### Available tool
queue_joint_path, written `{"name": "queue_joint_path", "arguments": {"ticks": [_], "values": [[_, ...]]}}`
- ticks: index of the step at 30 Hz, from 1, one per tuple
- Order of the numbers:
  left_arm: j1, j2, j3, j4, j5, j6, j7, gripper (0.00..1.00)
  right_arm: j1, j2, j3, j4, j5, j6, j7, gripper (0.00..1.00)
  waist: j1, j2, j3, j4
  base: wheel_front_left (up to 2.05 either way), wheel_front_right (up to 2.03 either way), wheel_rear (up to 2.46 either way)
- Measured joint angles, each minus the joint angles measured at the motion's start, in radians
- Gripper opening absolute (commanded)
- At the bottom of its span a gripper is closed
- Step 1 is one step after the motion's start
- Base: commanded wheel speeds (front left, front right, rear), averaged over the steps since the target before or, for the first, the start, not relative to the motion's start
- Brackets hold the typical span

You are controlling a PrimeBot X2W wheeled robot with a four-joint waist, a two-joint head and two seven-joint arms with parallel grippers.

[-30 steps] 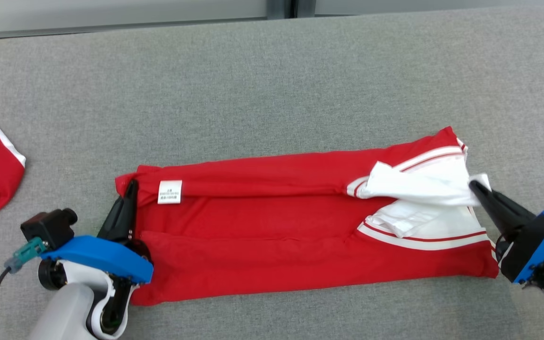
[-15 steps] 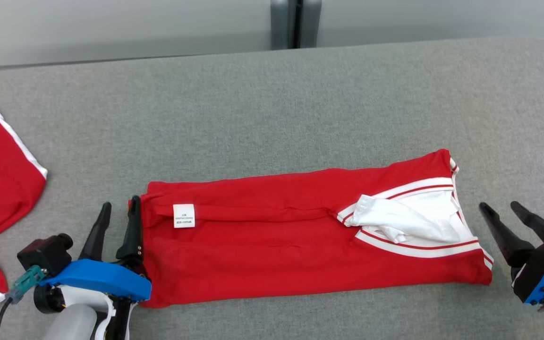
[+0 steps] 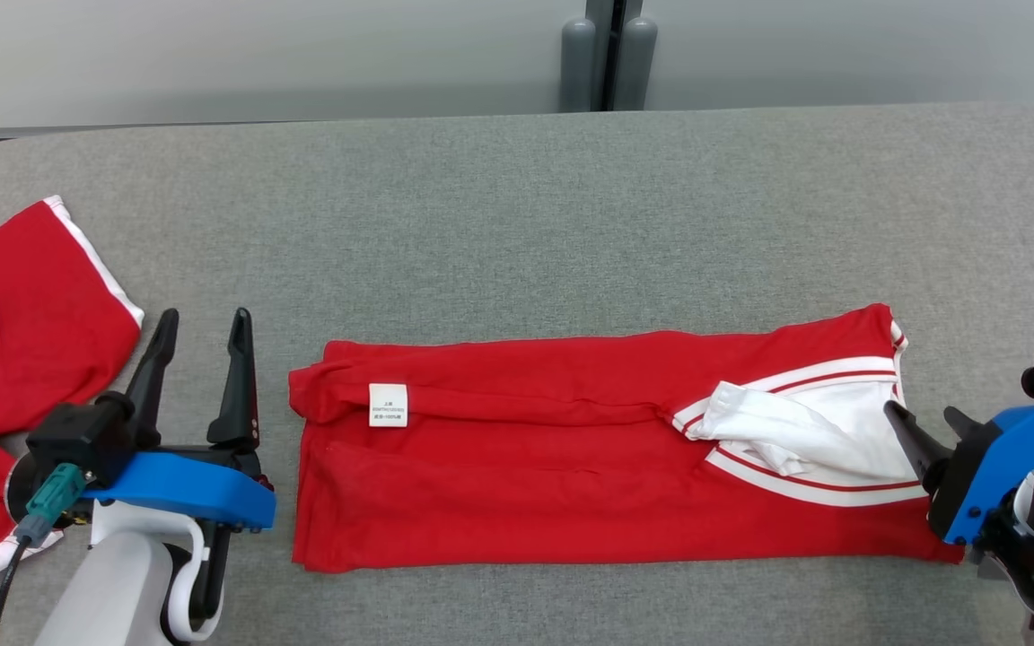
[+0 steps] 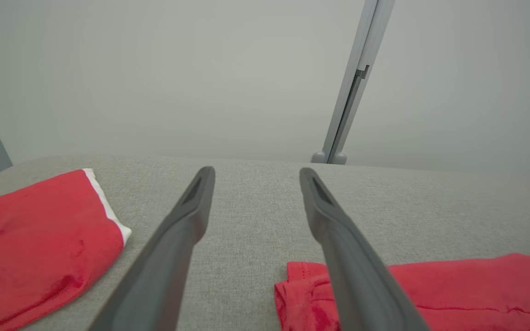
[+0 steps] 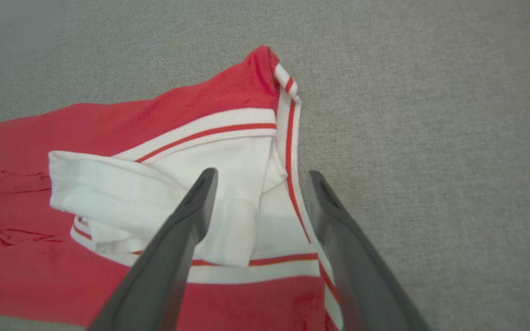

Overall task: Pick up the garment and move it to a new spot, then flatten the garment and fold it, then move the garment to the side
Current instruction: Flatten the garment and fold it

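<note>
As the garment point(image 3: 526, 484) is apparently awaiting crosswise folding, left end effector point(image 3: 204, 314) and right end effector point(image 3: 921, 411) are flanking it, open, empty.

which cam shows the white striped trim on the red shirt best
The right wrist view: the white striped trim lies large, stripes and rumpled folds clear between the fingers of the right end effector. The head view shows it smaller, at the right end of the garment. The left wrist view looks at the garment's plain red end.
</note>
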Motion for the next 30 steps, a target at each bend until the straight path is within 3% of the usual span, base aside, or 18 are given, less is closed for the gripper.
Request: {"name": "queue_joint_path", "arguments": {"ticks": [11,18,19,24,30], "values": [[0.000,0.000,-0.004,0.048,0.015,-0.004,0.000,1.00,-0.095,0.029,-0.063,0.220,-0.116,0.000,-0.015,1.00,0.0000,0.0000,0.009,0.036,0.00,0.00,0.00],[0.002,-0.009,-0.006,0.062,0.022,-0.010,0.000,1.00,-0.121,0.021,-0.026,0.288,-0.127,-0.002,-0.015,1.00,0.0000,0.0000,0.009,0.049,0.00,0.00,0.00],[0.002,-0.011,-0.006,0.063,0.022,-0.011,0.000,1.00,-0.121,0.018,-0.012,0.290,-0.121,-0.002,-0.027,0.00,0.0000,0.0000,0.007,0.050,0.00,0.00,0.00],[0.014,-0.012,0.004,0.065,0.016,-0.013,0.000,1.00,-0.097,0.002,0.038,0.274,-0.071,0.000,-0.062,0.00,0.0000,0.0000,-0.006,0.038,0.00,0.00,0.00],[0.025,-0.009,0.024,0.048,0.004,-0.009,0.000,1.00,-0.088,-0.089,-0.011,0.207,-0.071,0.000,-0.084,0.00,0.0000,0.0000,-0.011,0.004,0.00,0.00,0.00]]}}
